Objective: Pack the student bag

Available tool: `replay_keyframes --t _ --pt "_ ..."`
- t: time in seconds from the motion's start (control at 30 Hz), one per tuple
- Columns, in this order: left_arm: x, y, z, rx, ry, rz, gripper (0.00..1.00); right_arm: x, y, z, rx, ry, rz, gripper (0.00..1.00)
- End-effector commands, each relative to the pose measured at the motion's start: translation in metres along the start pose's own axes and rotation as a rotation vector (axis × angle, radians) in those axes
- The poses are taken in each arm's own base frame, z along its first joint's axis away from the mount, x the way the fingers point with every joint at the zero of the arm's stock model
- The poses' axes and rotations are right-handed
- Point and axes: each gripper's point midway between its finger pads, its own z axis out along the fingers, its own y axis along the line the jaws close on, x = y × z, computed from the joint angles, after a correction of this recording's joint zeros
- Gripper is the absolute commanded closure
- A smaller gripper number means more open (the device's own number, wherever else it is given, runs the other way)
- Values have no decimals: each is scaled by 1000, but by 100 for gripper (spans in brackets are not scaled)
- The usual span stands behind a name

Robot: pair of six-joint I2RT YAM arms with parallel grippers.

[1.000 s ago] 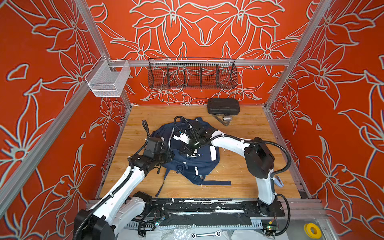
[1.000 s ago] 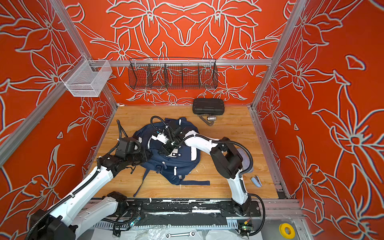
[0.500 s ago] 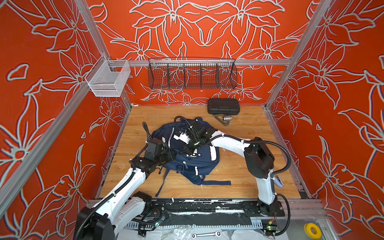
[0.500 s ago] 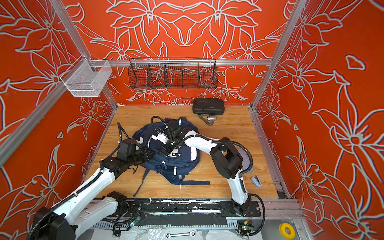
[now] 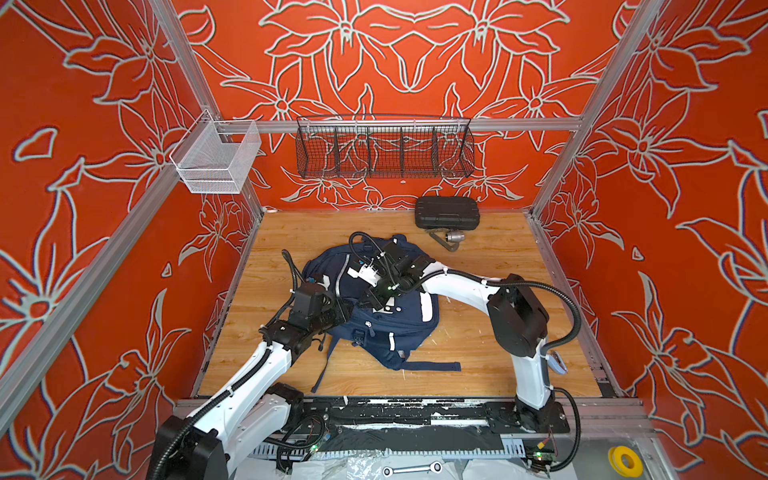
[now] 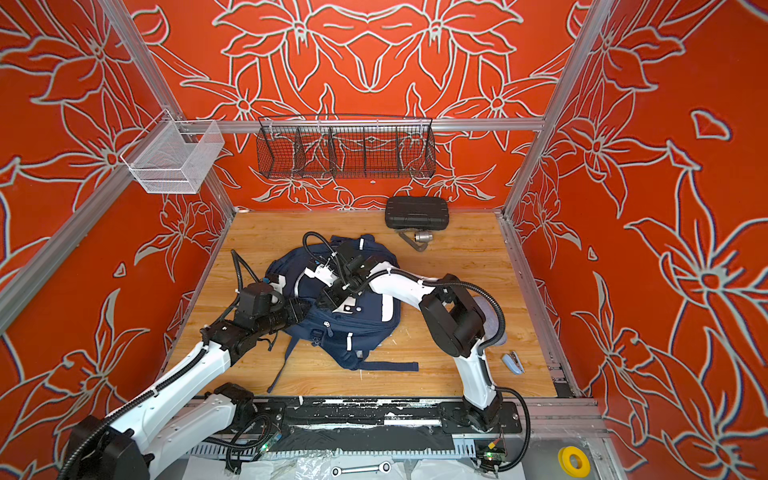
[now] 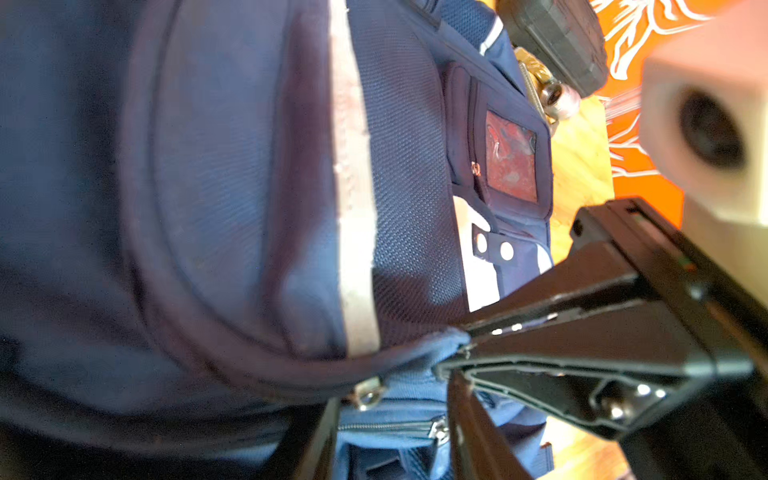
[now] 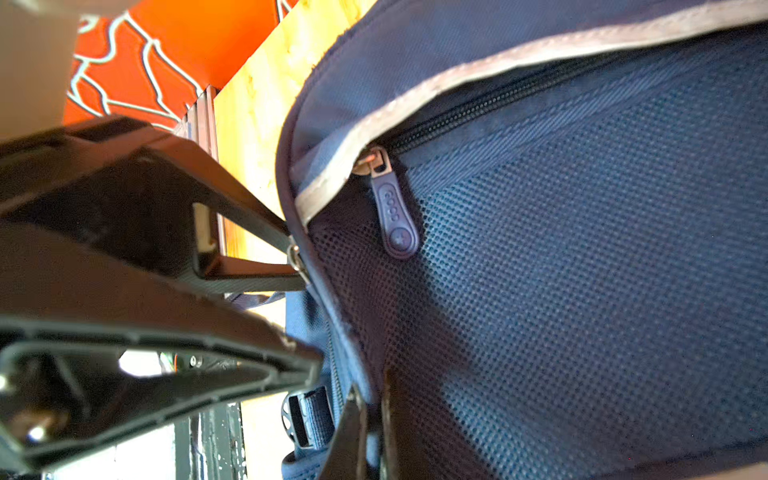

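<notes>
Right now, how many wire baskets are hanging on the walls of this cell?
2. A white mesh basket hangs on the left wall's rail near the rear corner. A long black wire basket hangs on the back wall. Nothing suggests a hidden one.

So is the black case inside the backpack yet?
No, the black case sits on the wooden floor, well apart from the backpack.

one student bag (image 5: 399, 328), one case (image 5: 446, 212), two baskets (image 5: 384, 151)
</notes>
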Motion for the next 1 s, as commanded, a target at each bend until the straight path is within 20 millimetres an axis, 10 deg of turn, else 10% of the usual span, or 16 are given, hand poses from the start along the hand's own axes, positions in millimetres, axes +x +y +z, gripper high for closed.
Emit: replay_keyframes --t 0.0,0.37,0.97 --pt "9 9 5 10 -10 30 51 -28 34 -15 -124 -76 1 100" --pt "-3 -17 -6 189 -149 161 51 -29 44 -17 -187 -75 40 100" --pt "0 -7 -15 135 -102 133 96 -30 38 -22 -116 -75 32 100"
